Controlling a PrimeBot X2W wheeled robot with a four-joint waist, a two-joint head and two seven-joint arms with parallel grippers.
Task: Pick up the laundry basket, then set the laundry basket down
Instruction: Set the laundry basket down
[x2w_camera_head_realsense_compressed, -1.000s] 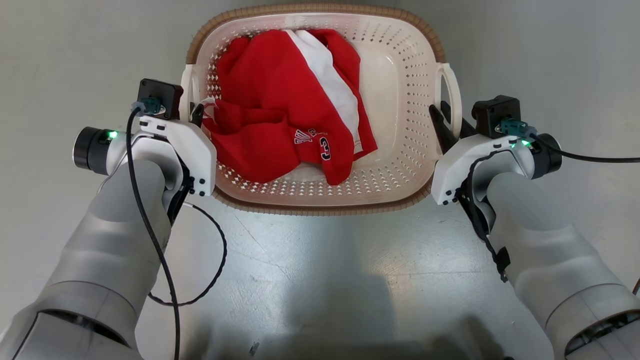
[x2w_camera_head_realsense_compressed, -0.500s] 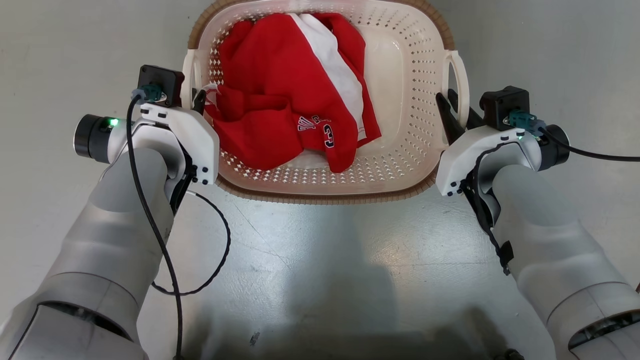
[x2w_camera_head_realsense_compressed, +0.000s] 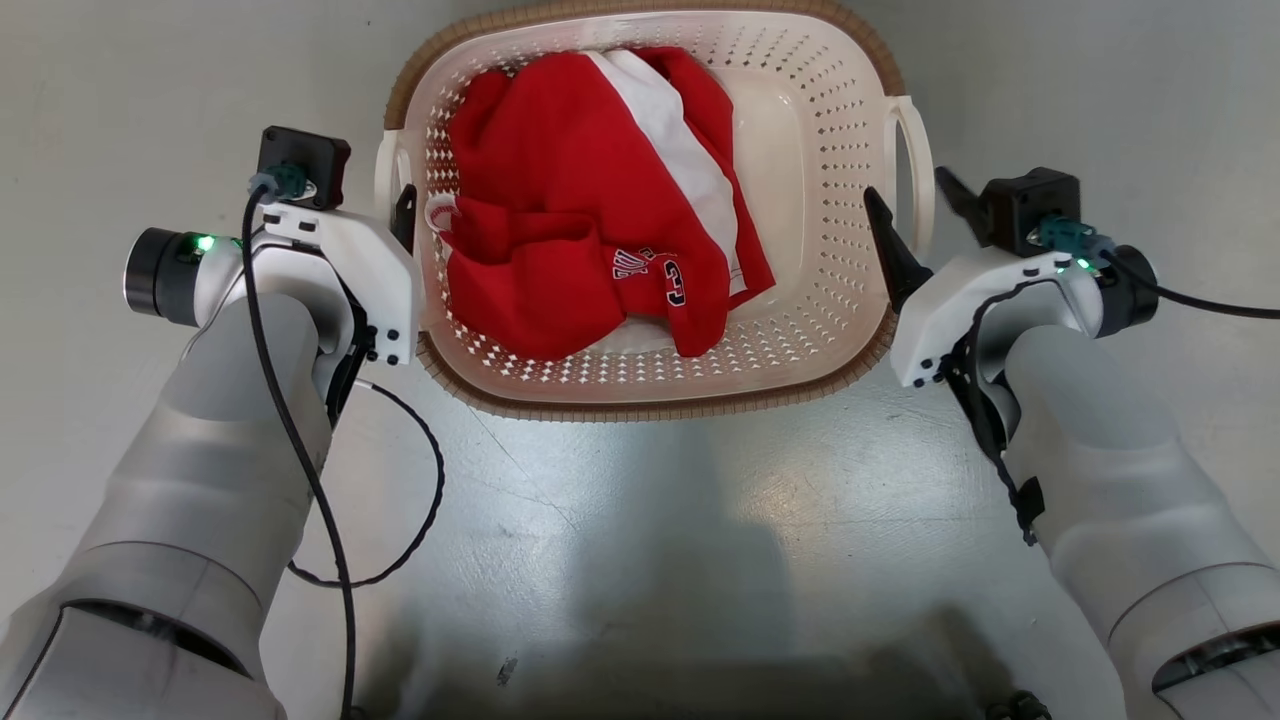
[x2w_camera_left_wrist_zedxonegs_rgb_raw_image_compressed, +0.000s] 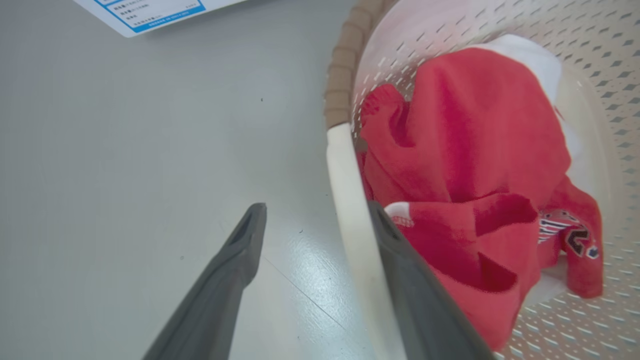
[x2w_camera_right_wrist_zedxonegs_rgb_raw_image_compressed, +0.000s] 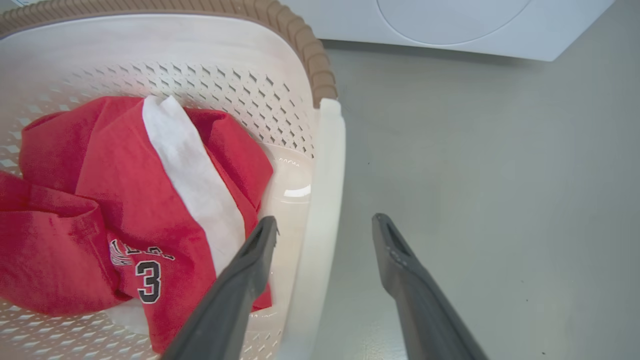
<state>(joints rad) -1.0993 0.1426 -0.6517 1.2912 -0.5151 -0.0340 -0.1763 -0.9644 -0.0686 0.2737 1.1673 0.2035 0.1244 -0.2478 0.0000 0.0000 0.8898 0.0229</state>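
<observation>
laundry basket (x2w_camera_head_realsense_compressed: 830, 200) rests with left claw (x2w_camera_left_wrist_zedxonegs_rgb_raw_image_compressed: 316, 210) and right claw (x2w_camera_right_wrist_zedxonegs_rgb_raw_image_compressed: 325, 221) spread astride its handles (x2w_camera_head_realsense_compressed: 920, 150).

- My left gripper (x2w_camera_left_wrist_zedxonegs_rgb_raw_image_compressed: 316, 210): jaws spread wide, nothing clamped.
- My right gripper (x2w_camera_right_wrist_zedxonegs_rgb_raw_image_compressed: 326, 221): jaws spread wide, nothing clamped.
- My left forearm (x2w_camera_head_realsense_compressed: 230, 430) and right forearm (x2w_camera_head_realsense_compressed: 1090, 450) reach forward, angled slightly inward.

The laundry basket (x2w_camera_head_realsense_compressed: 830, 180), cream-white and perforated with a brown woven-look rim and two loop handles, sits upright on the grey floor (x2w_camera_head_realsense_compressed: 640, 520), holding a red-and-white garment (x2w_camera_head_realsense_compressed: 560, 200).
</observation>
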